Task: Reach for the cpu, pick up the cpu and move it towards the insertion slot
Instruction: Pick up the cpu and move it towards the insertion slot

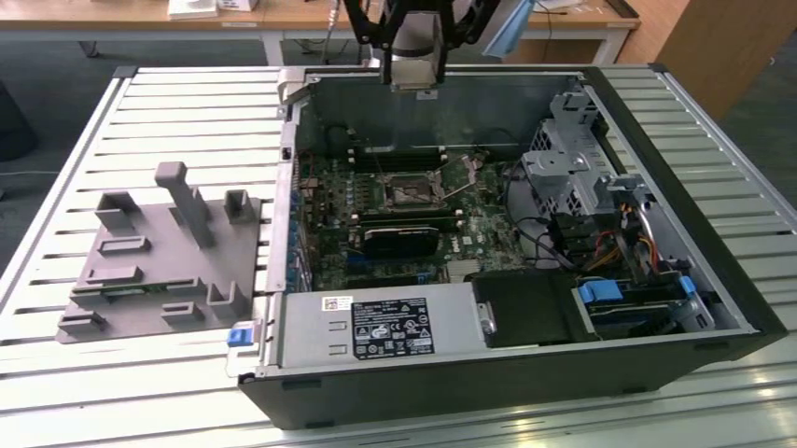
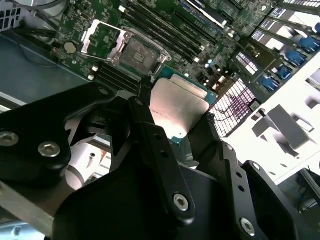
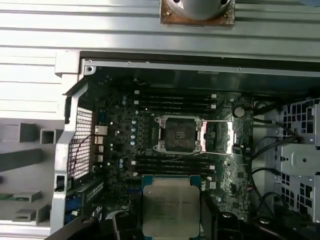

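The cpu (image 2: 177, 107) is a flat silvery square, and my gripper (image 2: 175, 112) is shut on it, with a black finger (image 2: 150, 130) against each side. In the first wrist view the cpu (image 3: 170, 207) hangs above the motherboard, a short way off from the insertion slot (image 3: 178, 134). That slot is a dark square socket whose metal frame is swung open beside it. The second wrist view has the insertion slot (image 2: 135, 52) beyond the chip. In the exterior view my gripper (image 1: 415, 79) hovers over the open computer case, high above the area around the insertion slot (image 1: 409, 189).
The open computer case (image 1: 697, 215) lies on a slatted metal table (image 1: 187, 121). Inside are a power supply (image 1: 373, 327), a drive cage (image 1: 573, 177), cables (image 1: 622, 247) and a black card (image 1: 398, 238). A grey plastic fixture (image 1: 149, 261) stands at the exterior view's left.
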### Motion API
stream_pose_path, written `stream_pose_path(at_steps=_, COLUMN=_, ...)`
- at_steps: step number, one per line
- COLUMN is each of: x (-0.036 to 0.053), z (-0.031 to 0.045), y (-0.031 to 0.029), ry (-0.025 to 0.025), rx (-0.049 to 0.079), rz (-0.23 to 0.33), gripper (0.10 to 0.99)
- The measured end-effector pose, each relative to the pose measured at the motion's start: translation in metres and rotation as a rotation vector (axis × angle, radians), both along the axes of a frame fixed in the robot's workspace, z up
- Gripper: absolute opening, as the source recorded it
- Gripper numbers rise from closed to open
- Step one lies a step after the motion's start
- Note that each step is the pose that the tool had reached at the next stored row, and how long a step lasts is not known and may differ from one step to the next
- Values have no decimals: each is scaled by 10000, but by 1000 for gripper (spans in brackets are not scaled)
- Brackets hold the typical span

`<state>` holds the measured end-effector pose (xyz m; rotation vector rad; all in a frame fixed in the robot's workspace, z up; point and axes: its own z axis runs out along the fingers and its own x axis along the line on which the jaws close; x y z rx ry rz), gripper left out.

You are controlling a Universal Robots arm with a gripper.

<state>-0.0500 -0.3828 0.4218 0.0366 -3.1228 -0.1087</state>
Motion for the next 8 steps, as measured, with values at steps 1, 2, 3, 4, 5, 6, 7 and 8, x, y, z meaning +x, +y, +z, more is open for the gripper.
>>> stream_pose_path(at_steps=1, x=14, z=-2, y=1, ry=-1, rx=0, rz=0, gripper=545)
stream_pose_path(at_steps=2, x=29, z=-4, y=2, ry=-2, rx=0, rz=0, gripper=545)
stream_pose_path(at_steps=3, x=43, z=-5, y=2, ry=-3, rx=1, rz=0, gripper=545)
stream_pose_path(at_steps=4, x=55, z=-7, y=3, ry=-4, rx=2, rz=1, gripper=545)
stream_pose_path(at_steps=5, x=68, z=-9, y=4, ry=-4, rx=0, rz=0, gripper=545)
stream_pose_path(at_steps=6, x=82, z=-10, y=5, ry=-5, rx=0, rz=0, gripper=545)
stream_pose_path(at_steps=7, x=98, z=-12, y=6, ry=-5, rx=-1, rz=-1, gripper=545)
stream_pose_path(at_steps=8, x=114, z=-14, y=7, ry=-5, rx=0, rz=-1, gripper=545)
